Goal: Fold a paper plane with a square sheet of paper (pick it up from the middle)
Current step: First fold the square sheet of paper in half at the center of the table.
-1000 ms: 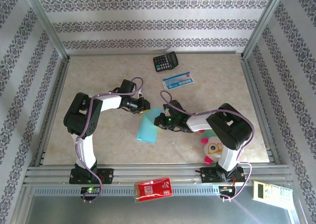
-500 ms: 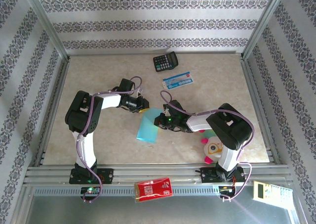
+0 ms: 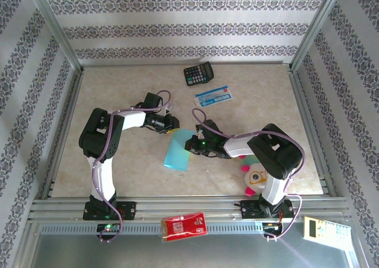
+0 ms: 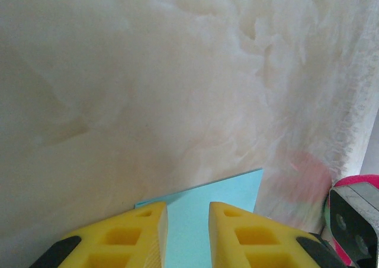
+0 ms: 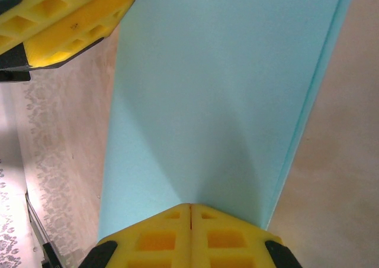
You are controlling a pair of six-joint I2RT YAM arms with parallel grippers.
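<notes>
The square sheet of paper [image 3: 176, 154] lies on the table as a light turquoise long rectangle with doubled edges, not in the shape of a paper plane. My left gripper [image 3: 173, 128] hovers at its far end, its yellow fingers [image 4: 142, 235] a little apart, and the paper [image 4: 237, 188] lies flat below the gap. My right gripper [image 3: 190, 145] is shut, its fingertips [image 5: 207, 218] pressed together against the paper [image 5: 219, 90] at its right long edge. The left gripper's fingers [image 5: 65, 19] also appear at the top left of the right wrist view.
A black calculator [image 3: 198, 74] and a blue-and-white card [image 3: 213, 95] lie at the back. A plush toy [image 3: 253, 174] sits by the right arm's base. A red packet [image 3: 185, 226] and a white device [image 3: 323, 228] rest on the front rail.
My left gripper has eased slightly back toward the far left and its fingers have parted a touch. The paper and the right gripper have stayed still.
</notes>
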